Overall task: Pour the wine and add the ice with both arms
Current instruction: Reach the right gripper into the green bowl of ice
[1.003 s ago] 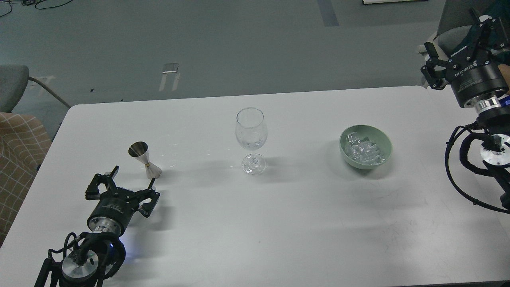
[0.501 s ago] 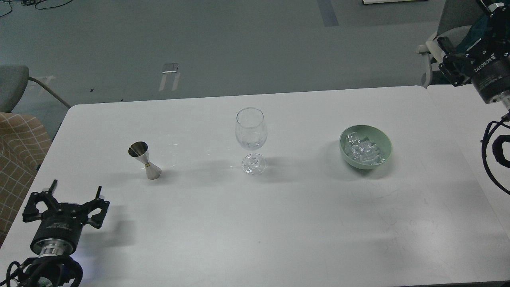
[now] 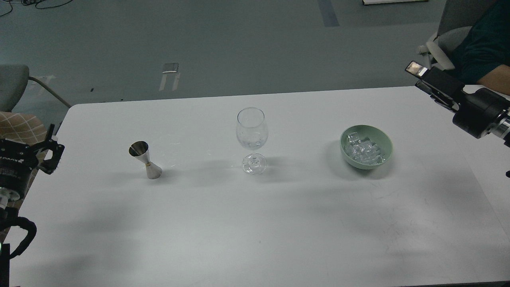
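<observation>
White table (image 3: 279,223) unchanged; both arms retreated to edges; left jaws open and empty; right jaw state cannot tell.

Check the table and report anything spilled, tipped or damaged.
Nothing stands out. The jigger and wine glass stand upright, the ice sits inside the green bowl, and the table shows no spill.
</observation>
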You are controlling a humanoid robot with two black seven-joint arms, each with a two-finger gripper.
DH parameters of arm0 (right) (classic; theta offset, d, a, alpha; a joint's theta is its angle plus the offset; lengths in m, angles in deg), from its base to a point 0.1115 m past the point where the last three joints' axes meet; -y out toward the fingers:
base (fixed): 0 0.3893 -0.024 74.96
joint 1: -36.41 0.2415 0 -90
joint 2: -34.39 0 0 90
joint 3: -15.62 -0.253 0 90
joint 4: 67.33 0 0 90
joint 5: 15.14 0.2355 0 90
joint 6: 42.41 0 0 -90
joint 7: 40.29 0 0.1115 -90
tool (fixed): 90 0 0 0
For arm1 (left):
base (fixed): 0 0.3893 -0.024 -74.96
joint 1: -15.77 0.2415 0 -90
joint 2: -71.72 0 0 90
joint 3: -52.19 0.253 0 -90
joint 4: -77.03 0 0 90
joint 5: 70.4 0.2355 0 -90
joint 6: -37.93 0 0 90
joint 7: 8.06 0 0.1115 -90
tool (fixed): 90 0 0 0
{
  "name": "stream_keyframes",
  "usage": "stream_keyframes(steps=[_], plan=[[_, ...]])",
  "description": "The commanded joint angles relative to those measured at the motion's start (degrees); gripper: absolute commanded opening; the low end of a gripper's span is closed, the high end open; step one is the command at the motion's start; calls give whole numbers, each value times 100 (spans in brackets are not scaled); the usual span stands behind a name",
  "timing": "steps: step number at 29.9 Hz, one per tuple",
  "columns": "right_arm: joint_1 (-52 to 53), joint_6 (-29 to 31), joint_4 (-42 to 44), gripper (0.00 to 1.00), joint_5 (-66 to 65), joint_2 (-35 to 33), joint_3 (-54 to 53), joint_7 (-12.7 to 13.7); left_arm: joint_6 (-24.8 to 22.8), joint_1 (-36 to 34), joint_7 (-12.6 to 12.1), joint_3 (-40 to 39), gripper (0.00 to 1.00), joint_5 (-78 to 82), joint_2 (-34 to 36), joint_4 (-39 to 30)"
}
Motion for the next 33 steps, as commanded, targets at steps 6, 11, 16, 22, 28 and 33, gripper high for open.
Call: stream_keyframes(steps=[6,11,16,22,28,33], plan=[[94,-6,103,100,-1870,145,643,5,31,-1318,18,665,98,1779,384,244],[120,-6,445,100,-2590,400,696,-4,39,-1845,27,1079,98,1902,393,244],[190,20,560,100,-3092,550,705,5,40,-1987,27,1105,98,1911,393,253],[620,29,832,100,-3260,594,1240,14,40,-2065,71,1105,98,2025,419,279],[849,38,1148,100,-3251,927,1505,22,-13,-2303,80,1114,98,2474,411,393],[911,55,1448,96,-3277,1165,1636,31,-4,-2329,80,1299,98,2474,437,393]])
